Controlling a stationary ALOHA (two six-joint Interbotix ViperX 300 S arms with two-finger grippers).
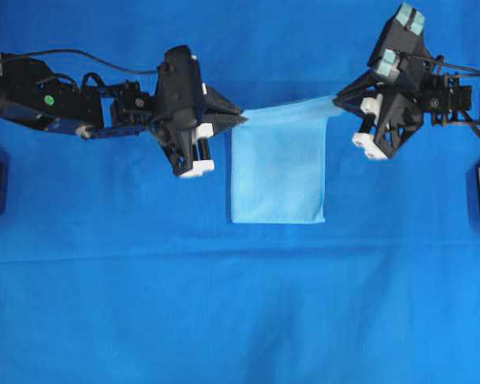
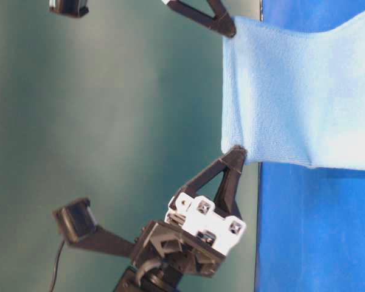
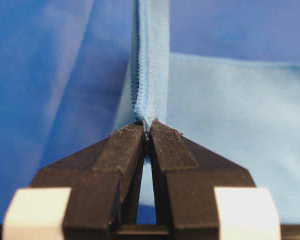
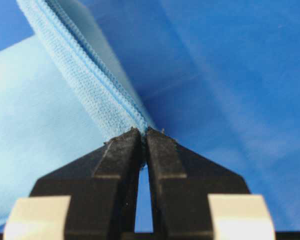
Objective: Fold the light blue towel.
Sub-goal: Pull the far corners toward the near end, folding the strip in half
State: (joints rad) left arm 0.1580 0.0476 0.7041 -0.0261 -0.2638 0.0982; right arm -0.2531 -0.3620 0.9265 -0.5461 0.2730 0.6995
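Both sets of jaws are pressed together on the light blue towel [image 1: 278, 168], each pinching one corner of its upper edge. In the left wrist view the black fingertips [image 3: 125, 145] of the left gripper [image 1: 242, 118] meet on a folded, stitched hem that rises straight away from them, showing two layers of fine ribbed weave. In the right wrist view the right gripper [image 1: 338, 100] clamps the same kind of hem, which runs off up and to the left as a thick rolled band with a darker line of stitching along it.

Between the two sets of jaws the raised edge stretches across with a slight sag. From that edge the cloth hangs and slopes down to the table [image 1: 240, 320], where its lower part lies flat as a tidy rectangle with a straight bottom edge and square corners. The towel is a pale sky blue, thin and smooth, plainly lighter than the saturated royal-blue covering [image 1: 104, 280] spread over the table beneath it.

The table-level view shows the lifted part of the towel held clear of the surface, taut between the two pairs of black fingers, its nap soft and slightly fuzzy. The left arm reaches in from one side and the right arm from the other.
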